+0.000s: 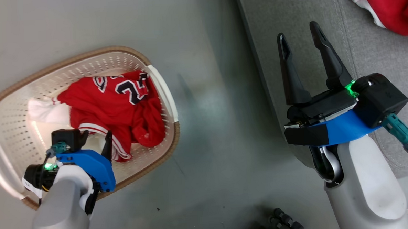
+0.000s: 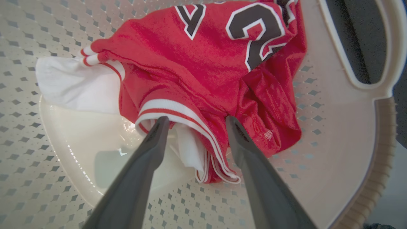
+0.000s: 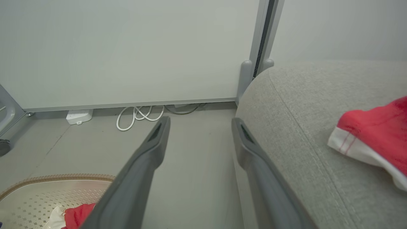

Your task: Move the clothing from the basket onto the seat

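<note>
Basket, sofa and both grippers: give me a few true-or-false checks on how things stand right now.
1. The basket is empty. False: a jersey and white fabric lie in it.
2. The left gripper is open inside the basket, with the jersey's striped trim between its fingers. True.
3. The right gripper holds a garment. False: it is open and empty, above the sofa's edge.
4. A red garment lies on the sofa. True.
5. The basket sits on the sofa. False: it is on the floor beside the sofa.
</note>
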